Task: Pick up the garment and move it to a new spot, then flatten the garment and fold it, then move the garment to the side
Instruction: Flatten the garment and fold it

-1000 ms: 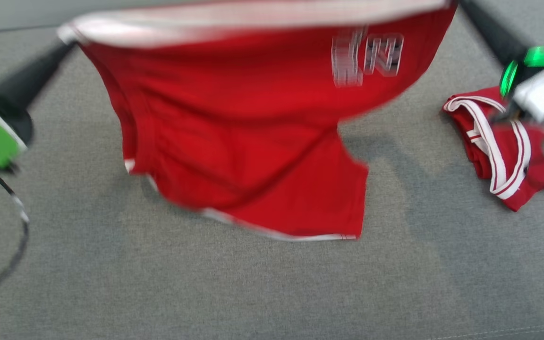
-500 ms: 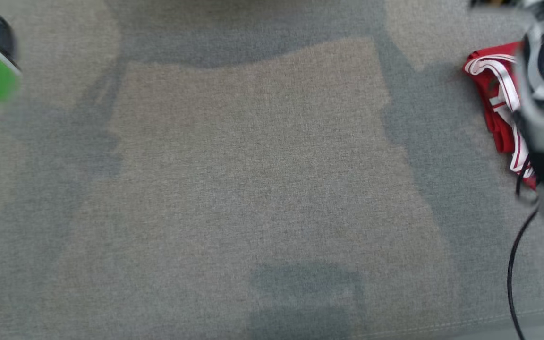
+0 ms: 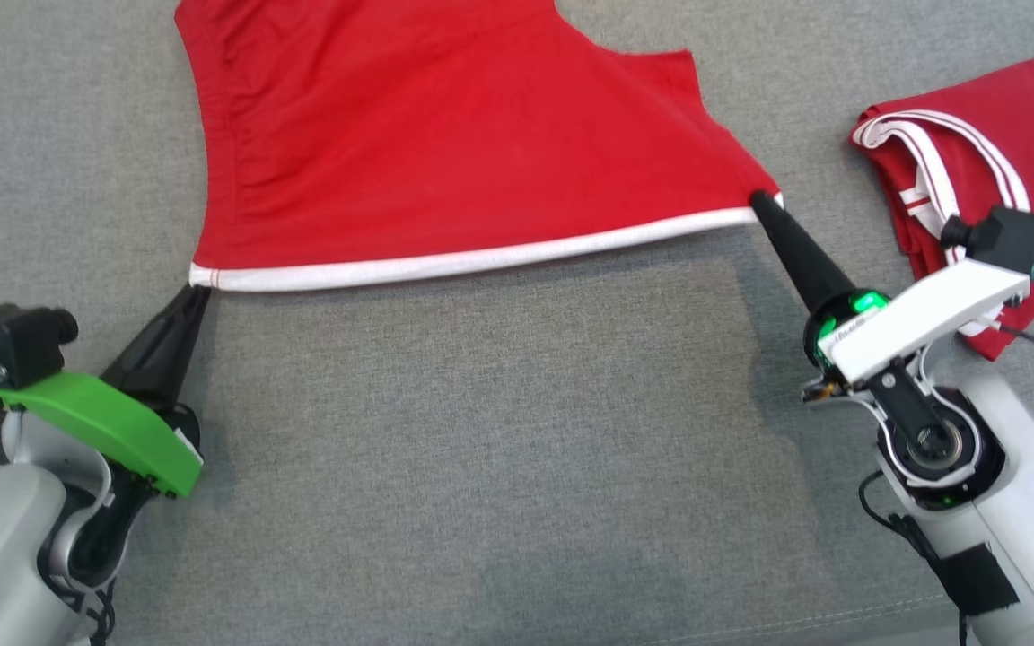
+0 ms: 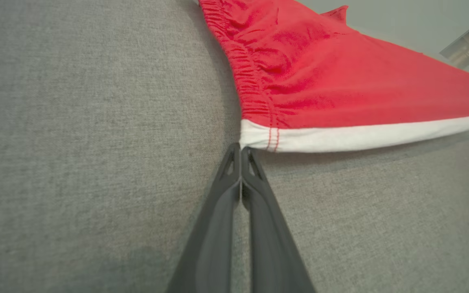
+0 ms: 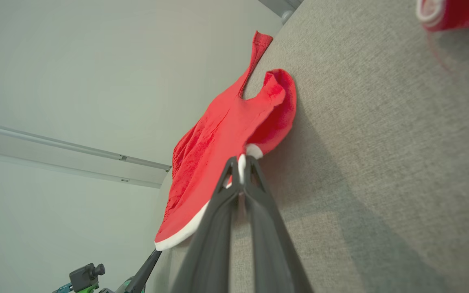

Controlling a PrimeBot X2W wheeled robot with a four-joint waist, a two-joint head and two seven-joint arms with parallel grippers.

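Lowered since a second ago, the left gripper (image 3: 198,292) (mid-left) and right gripper (image 3: 757,197), upper right, are clamped shut on the white hem corners of the garment (image 3: 445,144), which is spread across the frame's upper centre. Cloth could be rucked if one corner is dragged unevenly.

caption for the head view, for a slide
Left gripper and right gripper pinch the hem corners of the red garment, stretched over grey upholstery; a red jersey lies at right.

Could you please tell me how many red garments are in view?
2. One garment stretched between the left gripper and right gripper; a second garment lies folded at the right.
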